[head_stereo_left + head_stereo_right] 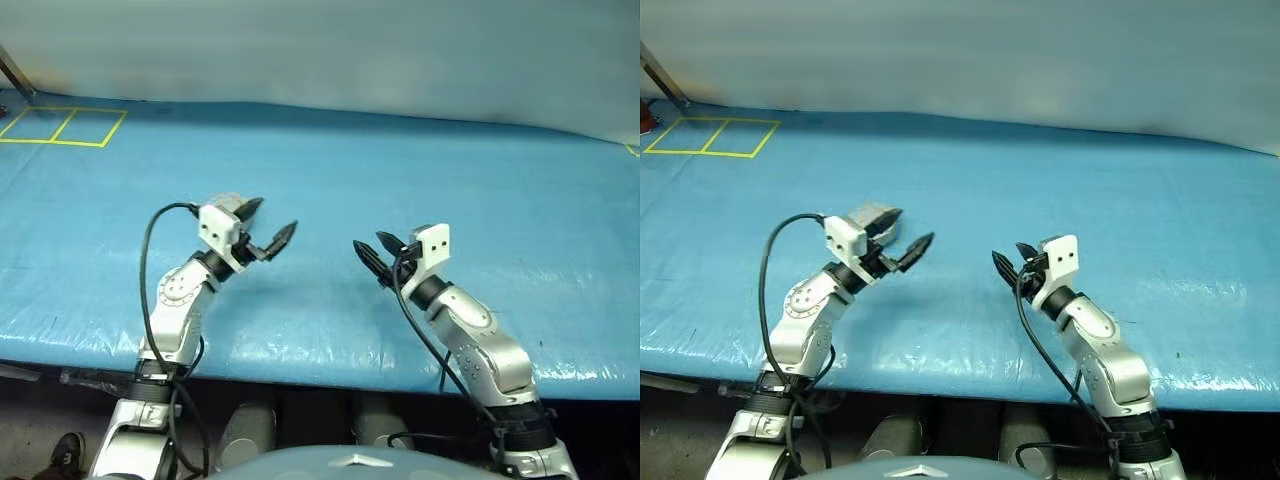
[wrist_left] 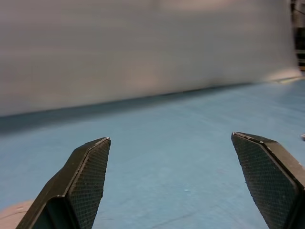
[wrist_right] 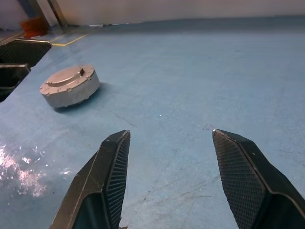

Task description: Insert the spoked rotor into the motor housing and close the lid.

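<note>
The table cover (image 1: 420, 180) is bright blue with a yellow-lined pair of squares (image 1: 62, 126) at its far left corner, the motor housing (image 3: 70, 86) is dull silver-grey, and the black fingers (image 3: 240, 179) carry a fine cross-hatched texture.

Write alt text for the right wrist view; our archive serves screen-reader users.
A round grey metal can with its cover on sits on the blue table cover, beyond the right gripper, whose two black fingers stand open and empty. The left gripper's dark fingers reach in beside the can.
</note>
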